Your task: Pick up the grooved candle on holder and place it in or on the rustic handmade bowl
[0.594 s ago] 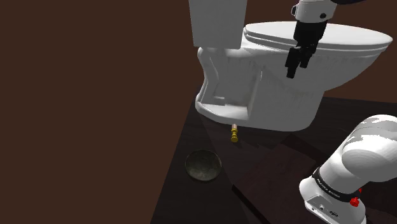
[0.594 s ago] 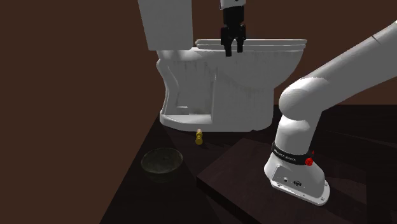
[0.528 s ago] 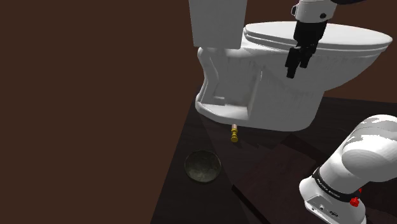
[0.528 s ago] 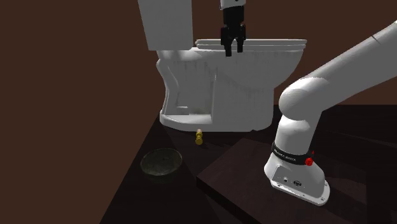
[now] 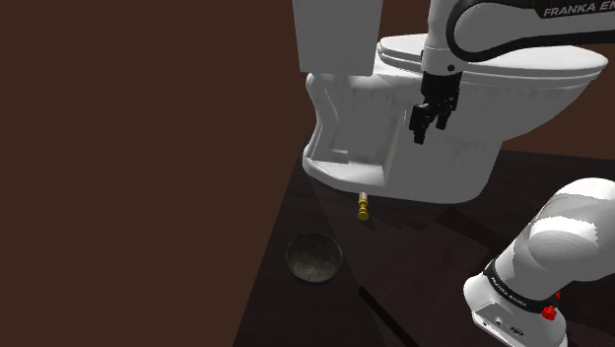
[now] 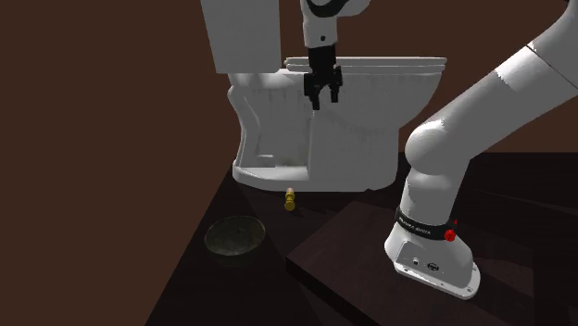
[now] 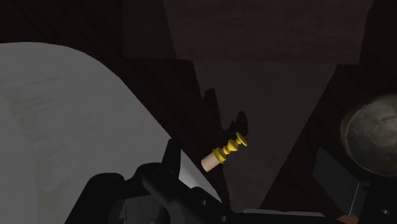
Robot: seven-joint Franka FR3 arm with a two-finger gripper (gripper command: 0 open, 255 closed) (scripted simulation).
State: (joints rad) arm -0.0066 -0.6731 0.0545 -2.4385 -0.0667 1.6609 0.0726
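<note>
One candle on holder (image 5: 363, 207) is all you have to move, and it sits on the dark floor (image 5: 296, 306) just in front of the toilet (image 5: 444, 148) base, near the bowl (image 5: 314, 257) but apart from it. Judge it light and stiff: a pale stub on a yellow twisted stem, small enough to tip or roll at a nudge. You cannot tell for sure whether it stands or lies. The ridged stem looks like the better place to pinch, across its narrow width; the pale end is probably smoother and may slip. Your tool (image 5: 426, 133) hangs high beside the toilet bowl, fingers apart and holding nothing, well above the candle. Count one candle, one dark round bowl, one toilet and one arm.
</note>
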